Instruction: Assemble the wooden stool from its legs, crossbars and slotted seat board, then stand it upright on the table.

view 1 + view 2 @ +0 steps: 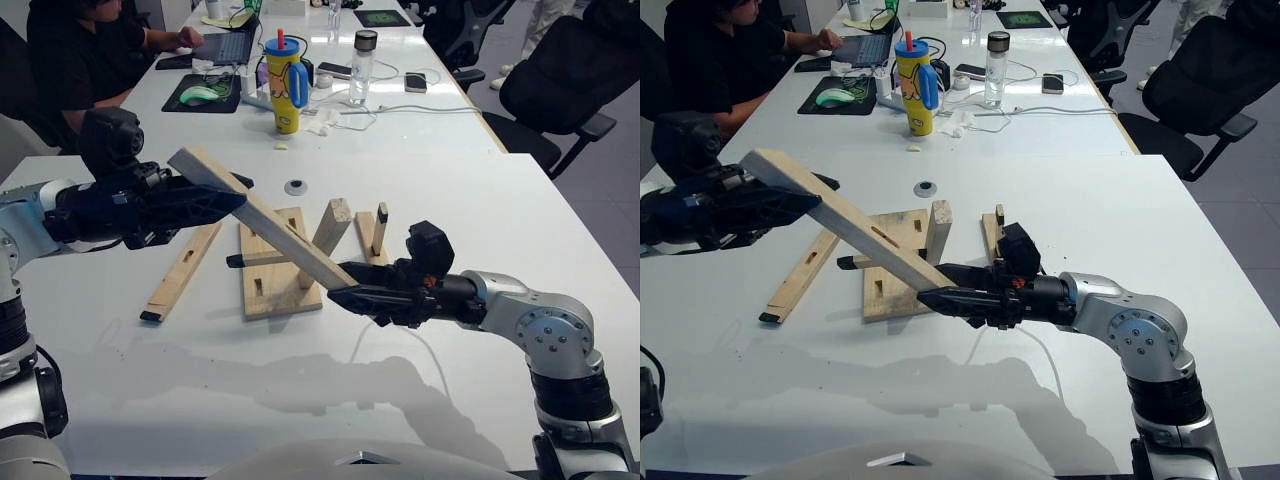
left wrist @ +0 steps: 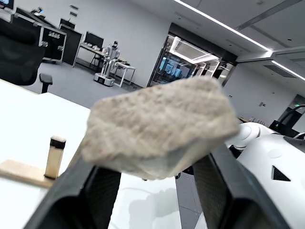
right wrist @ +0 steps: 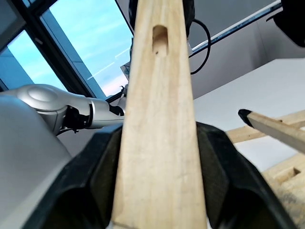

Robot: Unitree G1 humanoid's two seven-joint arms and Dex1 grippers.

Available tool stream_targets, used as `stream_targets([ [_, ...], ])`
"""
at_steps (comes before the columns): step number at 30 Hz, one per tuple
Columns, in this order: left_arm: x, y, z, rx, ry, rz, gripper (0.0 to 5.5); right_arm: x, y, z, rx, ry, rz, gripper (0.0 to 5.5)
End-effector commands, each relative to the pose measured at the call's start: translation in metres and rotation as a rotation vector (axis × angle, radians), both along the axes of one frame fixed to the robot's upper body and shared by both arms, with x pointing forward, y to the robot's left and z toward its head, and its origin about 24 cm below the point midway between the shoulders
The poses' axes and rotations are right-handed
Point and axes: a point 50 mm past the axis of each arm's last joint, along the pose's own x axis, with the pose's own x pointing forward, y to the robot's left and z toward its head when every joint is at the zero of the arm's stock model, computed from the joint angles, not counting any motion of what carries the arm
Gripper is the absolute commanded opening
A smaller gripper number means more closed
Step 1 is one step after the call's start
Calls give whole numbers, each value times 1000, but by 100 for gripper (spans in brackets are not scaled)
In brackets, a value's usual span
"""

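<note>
In the left eye view the left gripper (image 1: 226,190) is clamped on the upper end of a long slotted leg (image 1: 268,222), and the right gripper (image 1: 345,290) is closed on its lower end, so the leg hangs slanted above the table (image 1: 470,200). Under it the seat board (image 1: 268,292) lies flat, with a thick wooden piece (image 1: 331,236) standing tilted on it and a black-tipped crossbar (image 1: 252,260) raised above it. A second leg (image 1: 181,273) lies flat just left of the board. Farther back stand a yellow tumbler (image 1: 284,88) with a straw in it and a clear bottle (image 1: 361,66), whose contents I cannot tell. The left wrist view adds the leg's rough end grain, pinched between two black fingers (image 2: 83,191) set only as wide as the wood. The right wrist view shows the leg's slot (image 3: 160,40) facing the camera, with fingers (image 3: 97,176) pressed against both edges of the wood.
</note>
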Motion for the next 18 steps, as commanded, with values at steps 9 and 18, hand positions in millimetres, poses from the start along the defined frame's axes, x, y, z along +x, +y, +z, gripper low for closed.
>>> stream_targets([
  [9,-15,51,-7,251,36,115,212,-3,-12,-55,-243,65,-153,327],
  [18,-6,92,-16,434,-6,218,212,1,38,-103,-417,34,-160,327],
])
